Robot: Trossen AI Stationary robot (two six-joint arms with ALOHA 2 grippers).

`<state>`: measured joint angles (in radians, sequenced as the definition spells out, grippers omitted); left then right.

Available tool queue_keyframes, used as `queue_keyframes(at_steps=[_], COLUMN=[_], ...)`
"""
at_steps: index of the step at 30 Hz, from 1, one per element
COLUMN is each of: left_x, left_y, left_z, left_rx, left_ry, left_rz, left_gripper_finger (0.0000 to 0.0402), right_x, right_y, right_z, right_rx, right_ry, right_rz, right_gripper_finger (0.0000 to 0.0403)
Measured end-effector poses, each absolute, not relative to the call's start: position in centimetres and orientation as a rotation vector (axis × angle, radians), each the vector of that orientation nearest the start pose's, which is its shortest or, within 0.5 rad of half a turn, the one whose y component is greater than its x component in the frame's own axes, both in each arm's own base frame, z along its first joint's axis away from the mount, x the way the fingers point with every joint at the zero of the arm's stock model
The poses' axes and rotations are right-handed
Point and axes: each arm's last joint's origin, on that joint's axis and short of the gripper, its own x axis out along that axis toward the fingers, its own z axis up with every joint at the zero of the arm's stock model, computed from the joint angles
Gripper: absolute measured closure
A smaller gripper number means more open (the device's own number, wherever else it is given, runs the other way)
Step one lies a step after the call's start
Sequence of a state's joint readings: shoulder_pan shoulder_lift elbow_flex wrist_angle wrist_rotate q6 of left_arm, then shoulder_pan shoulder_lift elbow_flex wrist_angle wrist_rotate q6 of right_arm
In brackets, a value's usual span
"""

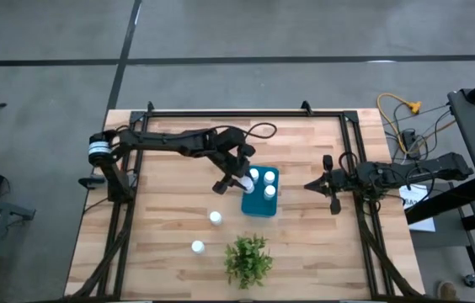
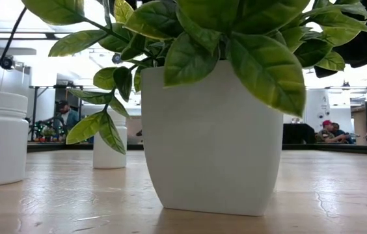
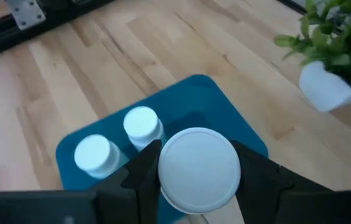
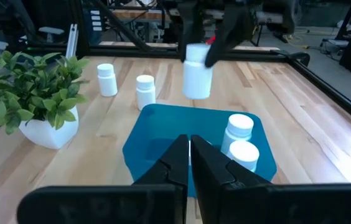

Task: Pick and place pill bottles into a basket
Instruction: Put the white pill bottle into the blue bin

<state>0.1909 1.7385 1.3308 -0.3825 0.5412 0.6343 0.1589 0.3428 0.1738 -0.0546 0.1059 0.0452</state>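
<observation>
Three pill bottles (image 1: pixel 262 183) stand upright in the teal basket (image 1: pixel 260 204), at centre of the high view. A fourth bottle (image 4: pixel 196 73) is clamped between the fingers of the left gripper (image 1: pixel 239 181), held upright in the air just above the basket's left edge; in the left wrist view its white cap (image 3: pixel 198 169) fills the lower centre, over the basket floor. Two more bottles (image 1: pixel 215 218) (image 1: pixel 197 247) stand on the wooden table (image 1: pixel 162 210), lower left of the basket. The potted plant (image 1: pixel 248 258) sits below the basket in the high view. Right gripper (image 1: pixel 326 185) waits at the right of the basket, fingers pressed together, empty.

Risk: the held bottle hangs close to the basket's rim. If released here it may catch the rim and tip out, or topple into the three standing bottles. A shift inward before opening looks safer.
</observation>
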Motion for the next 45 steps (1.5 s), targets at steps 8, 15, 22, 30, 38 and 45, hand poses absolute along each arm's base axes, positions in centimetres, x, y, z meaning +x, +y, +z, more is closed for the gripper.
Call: queue_keyframes(at_steps=[8, 15, 22, 30, 38, 45], left_x=[39.1, 39.5, 40.0, 40.1, 40.5, 41.0], left_y=[6.0, 6.1, 5.9, 5.7, 5.6, 5.7], left_z=[23.2, 22.4, 21.4, 20.7, 19.8, 18.7], left_rx=[0.309, 0.315, 0.311, 0.308, 0.326, 0.337], left_ry=[0.614, 0.608, 0.621, 0.635, 0.646, 0.661], left_rz=[-0.555, -0.555, -0.566, -0.577, -0.587, -0.585], left_gripper_finger=[0.0257, 0.0257, 0.0257, 0.0257, 0.0257, 0.0257], right_x=[11.6, 11.7, 11.7, 11.7, 11.7, 11.7], right_y=[1.6, 1.6, 1.6, 1.6, 1.6, 1.6], right_z=[18.9, 18.9, 18.9, 18.9, 18.9, 18.9], right_rx=[0.016, 0.009, 0.004, -0.004, -0.007, -0.005], right_ry=[0.22, 0.224, 0.224, 0.223, 0.223, 0.222], right_rz=[0.048, 0.049, 0.05, 0.051, 0.051, 0.051], right_gripper_finger=[0.0394, 0.0394, 0.0394, 0.0394, 0.0394, 0.0394])
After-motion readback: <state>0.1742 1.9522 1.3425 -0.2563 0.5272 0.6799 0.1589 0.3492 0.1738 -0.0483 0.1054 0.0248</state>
